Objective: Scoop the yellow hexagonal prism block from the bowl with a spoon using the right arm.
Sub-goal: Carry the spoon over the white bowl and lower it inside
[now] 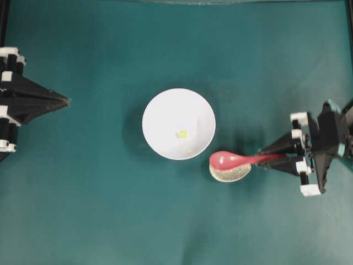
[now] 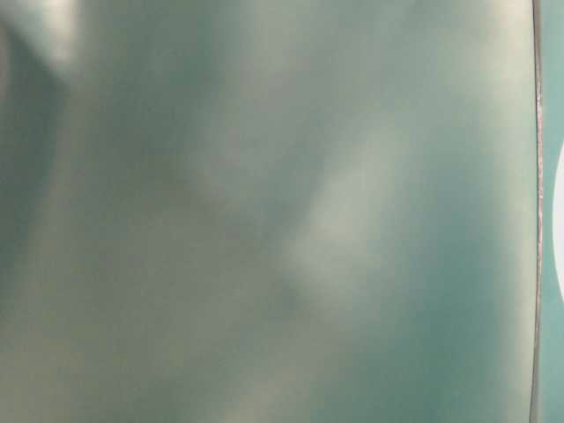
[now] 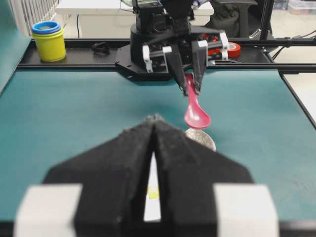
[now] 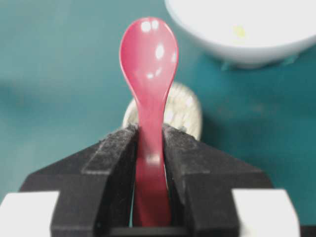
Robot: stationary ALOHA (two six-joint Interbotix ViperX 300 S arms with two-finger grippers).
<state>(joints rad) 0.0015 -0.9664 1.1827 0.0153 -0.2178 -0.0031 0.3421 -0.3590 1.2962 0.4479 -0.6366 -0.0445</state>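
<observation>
Right gripper (image 4: 149, 148) at frame right clamps the red spoon (image 4: 149, 64) by its handle, scoop raised over the speckled dish (image 4: 185, 111), w/ yellow block (image 1: 182, 133) inside the white bowl (image 1: 160, 110) at center, left gripper (image 1: 65, 101) pinched closed, holding nothing, far left.

Teal cloth (image 1: 99, 210) covers the whole work surface. Small speckled cream dish (image 1: 230, 173), teardrop-shaped, sits on it right of centre; seen also in the wrist views. Far side, off the cloth, on a black rail (image 3: 59, 59): yellow cup (image 3: 50, 45) with a blue ring (image 3: 47, 26) on top, at far left. Red tape roll (image 3: 233, 49) at far right. Small black item (image 3: 101, 47) beside the cup, type unclear. Table-level view is blurred.
</observation>
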